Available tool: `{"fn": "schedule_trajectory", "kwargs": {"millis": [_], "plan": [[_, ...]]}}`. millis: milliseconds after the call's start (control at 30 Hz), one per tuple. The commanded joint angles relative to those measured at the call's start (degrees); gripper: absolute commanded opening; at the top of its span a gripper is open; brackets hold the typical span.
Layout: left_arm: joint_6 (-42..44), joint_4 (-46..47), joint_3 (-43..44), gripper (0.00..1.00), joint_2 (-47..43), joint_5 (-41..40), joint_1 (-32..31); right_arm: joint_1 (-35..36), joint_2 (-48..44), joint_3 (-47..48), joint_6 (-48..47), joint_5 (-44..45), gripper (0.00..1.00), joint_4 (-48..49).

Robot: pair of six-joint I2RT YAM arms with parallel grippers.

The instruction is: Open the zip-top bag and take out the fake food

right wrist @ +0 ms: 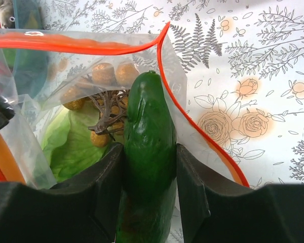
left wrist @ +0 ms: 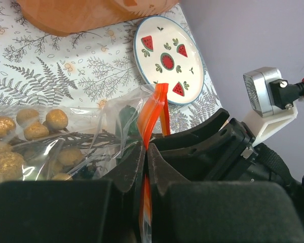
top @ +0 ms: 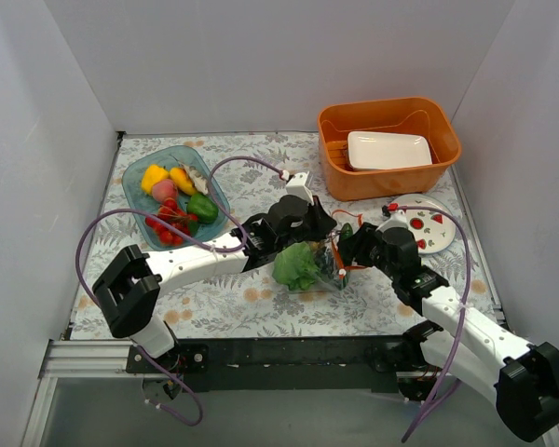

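- Top view: the zip-top bag [top: 322,268] lies on the counter [top: 252,300], about midway between its left and right edges and nearer the near edge. A light-green lettuce [top: 295,265] shows through its left part.
- The left pincer [top: 324,248] and right pincer [top: 347,248] meet at the bag's far-right side, close together.
- An orange basket [top: 388,177] holding a white dish [top: 388,149] stands in the far right corner. A watermelon plate [top: 430,229] sits by the right edge, and a blue tray [top: 135,172] of produce sits toward the far left corner.
- Left wrist view: the left pincer is fully closed, clamping the bag's red-orange zip strip [left wrist: 153,114]. The brown pieces [left wrist: 36,123] lie inside the plastic to the left.
- Right wrist view: the right pincer is about half-wide and grips the dark-green cucumber [right wrist: 149,109], which pokes out of the open bag mouth. The lettuce and brown pieces sit inside.
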Motion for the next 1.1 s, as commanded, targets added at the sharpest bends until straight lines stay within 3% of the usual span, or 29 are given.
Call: {"fn": "schedule_trajectory", "kwargs": {"millis": [0, 133, 333, 1067], "plan": [[0.3, 2.6, -0.7, 0.0, -3.7, -2.1, 0.8, 0.5, -2.8, 4.0, -1.9, -0.7, 0.13, -4.0], [-0.7, 2.9, -2.4, 0.0, -4.6, -2.2, 0.8, 0.5, -1.9, 7.8, -1.8, 1.5, 0.03, -9.6], [-0.9, 3.1, -3.1, 0.0, -5.6, -4.6, 0.8, 0.5, -2.8, 10.1, -2.9, -0.7, 0.11, -11.4], [-0.4, -0.8, -2.5, 0.0, -4.4, -2.7, 2.0, 0.7, -10.4, 12.7, -4.2, -3.8, 0.02, -5.4]]}}
